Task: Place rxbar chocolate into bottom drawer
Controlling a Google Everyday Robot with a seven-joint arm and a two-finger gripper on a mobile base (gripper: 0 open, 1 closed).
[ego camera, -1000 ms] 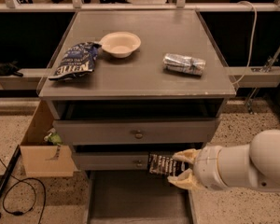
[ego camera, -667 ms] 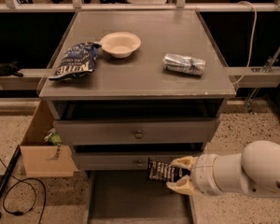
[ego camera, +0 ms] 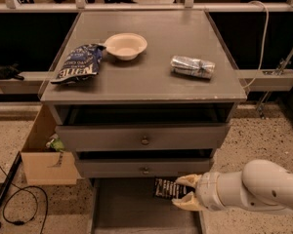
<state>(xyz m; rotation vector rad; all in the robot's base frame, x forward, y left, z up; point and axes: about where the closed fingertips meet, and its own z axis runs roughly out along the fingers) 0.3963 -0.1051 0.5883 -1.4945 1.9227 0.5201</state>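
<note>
rxbar chocolate (ego camera: pixel 167 188): small flat bar, dark brown-black wrapper, white lettering too small to read. It sits just below the cabinet's (ego camera: pixel 151 77) front, over the rear-right part of the bottom drawer (ego camera: pixel 127 211), slightly tilted. Cannot tell if it touches the tray floor. Its right end is pinched in the gripper (ego camera: pixel 183 192): 2 cream fingers (ego camera: pixel 186 181) clamped on the bar, 1 above and 1 below. The white arm (ego camera: pixel 256 186) comes in low from the cabinet's right side.

Room: the bottom drawer is pulled out from the cabinet base toward the camera. It is a wide, shallow grey tray w/ low walls L and R. Open tray floor lies in front of and to the left of the bar. The gripper hangs over the tray's right wall.

Counts: 3 drawers in the cabinet. The 2 upper ones have 1 round knob each, top drawer (ego camera: pixel 145 140) and middle drawer (ego camera: pixel 145 170), w/ a dark gap above each.

On the cabinet top:
- 1 blue chip bag (ego camera: pixel 78 62) near the left edge
- 1 cream bowl (ego camera: pixel 125 45) just beside it, toward the rear
- 1 crinkled silver foil packet (ego camera: pixel 192 66) on the right side, well apart from the bowl

Left of the cabinet:
- 1 cardboard box (ego camera: pixel 41 162) on the speckled floor, sth green inside
- 1 black cable (ego camera: pixel 19 206) looped further left
</note>
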